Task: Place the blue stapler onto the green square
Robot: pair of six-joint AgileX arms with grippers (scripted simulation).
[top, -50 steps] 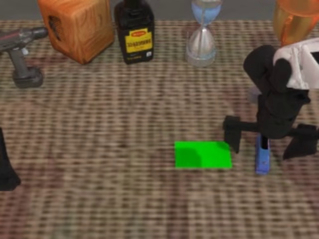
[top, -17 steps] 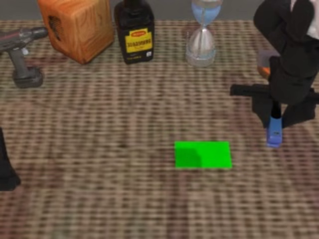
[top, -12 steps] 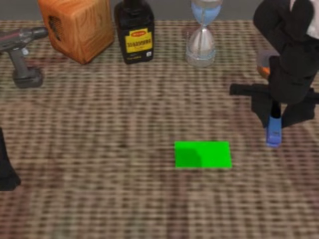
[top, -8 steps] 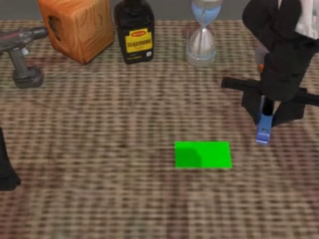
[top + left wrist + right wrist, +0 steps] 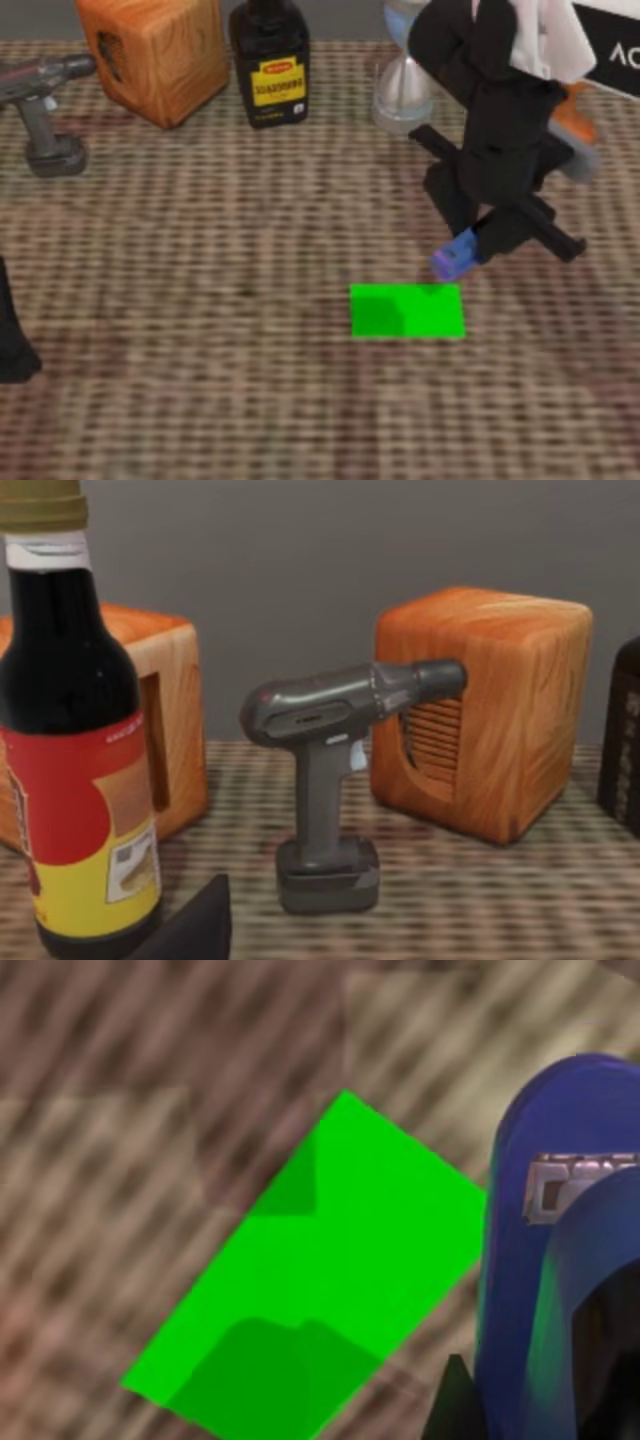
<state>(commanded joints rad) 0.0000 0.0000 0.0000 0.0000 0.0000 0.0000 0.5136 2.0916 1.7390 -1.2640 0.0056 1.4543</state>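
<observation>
My right gripper (image 5: 468, 246) is shut on the blue stapler (image 5: 453, 257) and holds it tilted above the table, its free end just over the far right corner of the green square (image 5: 407, 311). In the right wrist view the blue stapler (image 5: 560, 1250) fills the edge of the picture beside the green square (image 5: 320, 1280), with one dark finger (image 5: 455, 1410) against it. The black tip is hidden in the jaws. My left gripper (image 5: 12, 345) is parked at the table's left edge, open and holding nothing.
Along the back stand a grey drill (image 5: 40, 110), a wooden block (image 5: 155, 55), a dark sauce bottle (image 5: 268, 65) and an hourglass (image 5: 400, 95). An orange object (image 5: 575, 120) shows behind the right arm. The left wrist view shows the drill (image 5: 330, 780) between a bottle (image 5: 75, 730) and wooden blocks (image 5: 480, 710).
The right gripper closed on the stapler lying right of the square, lifted it, then carried it left toward the square's far right corner while turning it.
</observation>
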